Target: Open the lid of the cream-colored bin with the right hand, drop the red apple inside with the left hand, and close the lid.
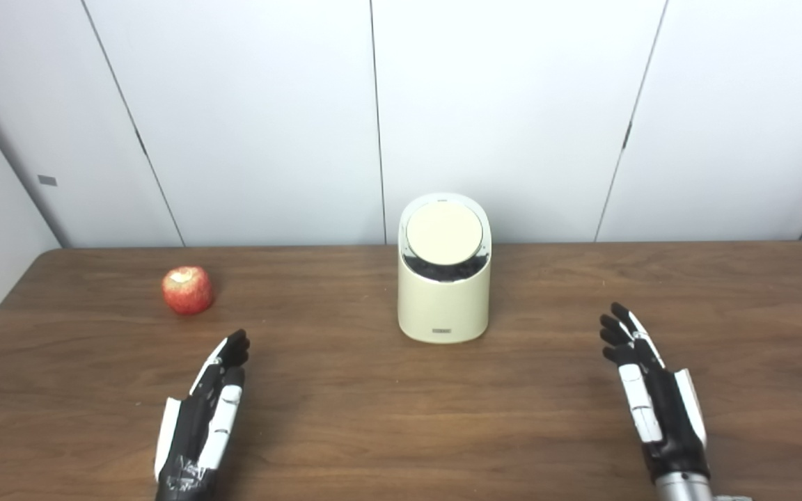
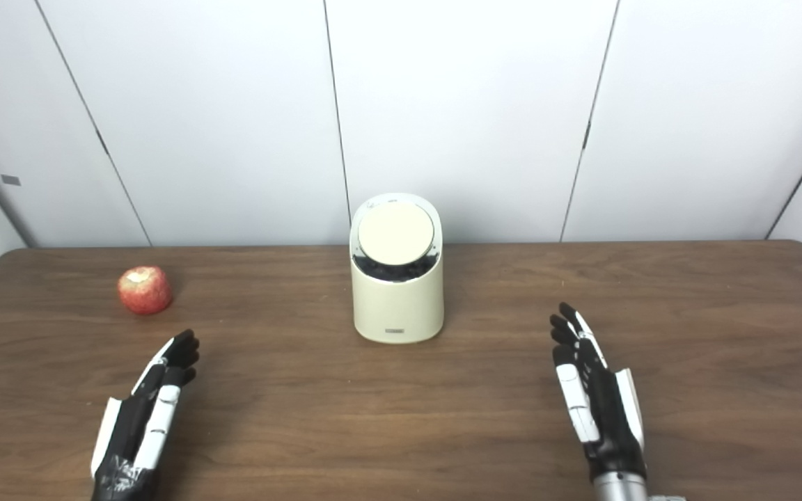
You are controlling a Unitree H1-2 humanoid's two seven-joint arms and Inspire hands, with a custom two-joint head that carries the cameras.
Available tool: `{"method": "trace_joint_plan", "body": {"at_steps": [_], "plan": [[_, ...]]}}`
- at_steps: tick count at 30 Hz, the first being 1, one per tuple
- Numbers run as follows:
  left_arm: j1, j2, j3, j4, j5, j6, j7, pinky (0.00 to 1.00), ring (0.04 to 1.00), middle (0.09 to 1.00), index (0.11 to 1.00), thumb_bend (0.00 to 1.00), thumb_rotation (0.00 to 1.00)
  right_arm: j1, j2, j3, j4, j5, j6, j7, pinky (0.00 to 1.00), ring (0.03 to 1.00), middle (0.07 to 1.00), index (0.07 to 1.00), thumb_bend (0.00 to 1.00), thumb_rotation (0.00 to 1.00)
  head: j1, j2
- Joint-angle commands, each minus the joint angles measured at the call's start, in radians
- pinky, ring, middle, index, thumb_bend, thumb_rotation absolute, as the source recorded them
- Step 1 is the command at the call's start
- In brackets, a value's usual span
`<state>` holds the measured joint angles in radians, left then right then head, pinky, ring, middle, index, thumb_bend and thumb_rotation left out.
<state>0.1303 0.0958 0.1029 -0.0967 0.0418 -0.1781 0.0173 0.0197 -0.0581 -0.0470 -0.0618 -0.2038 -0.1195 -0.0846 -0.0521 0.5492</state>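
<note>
Both my hands open and empty over the near edge of the table.

My left hand (image 1: 200, 417) and right hand (image 1: 655, 396) hang by the near edge, fingers straight and spread, holding nothing. Farther in, the red apple (image 1: 188, 289) sits toward the left edge (pale patch on top), well apart from the cream-colored bin (image 1: 444, 271) standing mid-table near the far edge, its round lid (image 1: 443, 234) shut.
</note>
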Motion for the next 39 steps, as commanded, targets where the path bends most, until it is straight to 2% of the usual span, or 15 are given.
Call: {"method": "trace_joint_plan", "body": {"at_steps": [1, 3, 7, 9, 21, 30, 33, 39], "plan": [[0.025, -0.003, -0.004, 0.086, -0.002, -0.039, 0.004, 0.91, 0.909, 0.909, 0.922, 0.51, 0.85, 0.024, 0.001, 0.000, 0.070, -0.001, -0.020, -0.017, 0.84, 0.879, 0.884, 0.914, 0.43, 1.00, -0.001, -0.006], [0.022, -0.003, -0.004, 0.099, -0.008, -0.051, 0.001, 0.92, 0.909, 0.908, 0.921, 0.51, 0.84, 0.023, 0.000, 0.002, 0.081, -0.007, -0.027, -0.021, 0.84, 0.880, 0.883, 0.912, 0.42, 1.00, -0.002, -0.032], [0.018, -0.006, -0.004, 0.114, -0.024, -0.063, -0.004, 0.93, 0.912, 0.913, 0.927, 0.47, 0.82, 0.024, 0.001, 0.002, 0.091, -0.009, -0.027, -0.025, 0.84, 0.882, 0.883, 0.912, 0.40, 1.00, -0.001, -0.053], [0.015, -0.007, -0.005, 0.127, -0.028, -0.071, -0.005, 0.93, 0.913, 0.915, 0.928, 0.46, 0.81, 0.021, 0.000, 0.003, 0.104, -0.010, -0.036, -0.029, 0.84, 0.882, 0.883, 0.912, 0.40, 1.00, -0.001, -0.078], [0.004, -0.008, -0.007, 0.157, -0.030, -0.095, -0.007, 0.99, 0.936, 0.930, 0.937, 0.47, 0.80, 0.019, -0.006, 0.007, 0.125, -0.023, -0.056, -0.037, 0.85, 0.888, 0.887, 0.916, 0.43, 1.00, 0.002, -0.092], [0.013, -0.016, -0.011, 0.145, -0.026, -0.096, -0.006, 0.99, 0.938, 0.933, 0.941, 0.45, 0.79, 0.014, -0.018, -0.002, 0.123, 0.079, -0.086, 0.011, 0.86, 0.905, 0.907, 0.926, 0.50, 1.00, -0.004, -0.093], [0.016, -0.021, -0.012, 0.139, -0.023, -0.092, -0.003, 0.99, 0.937, 0.931, 0.940, 0.44, 0.80, 0.004, -0.022, -0.010, 0.114, 0.114, -0.075, 0.022, 0.86, 0.916, 0.911, 0.926, 0.56, 0.94, -0.004, -0.095], [0.022, -0.029, -0.016, 0.129, -0.027, -0.083, -0.004, 0.98, 0.939, 0.935, 0.941, 0.46, 0.80, -0.032, -0.039, -0.018, 0.079, 0.142, -0.032, 0.036, 0.85, 0.928, 0.923, 0.944, 0.57, 0.77, 0.004, -0.094]]}}
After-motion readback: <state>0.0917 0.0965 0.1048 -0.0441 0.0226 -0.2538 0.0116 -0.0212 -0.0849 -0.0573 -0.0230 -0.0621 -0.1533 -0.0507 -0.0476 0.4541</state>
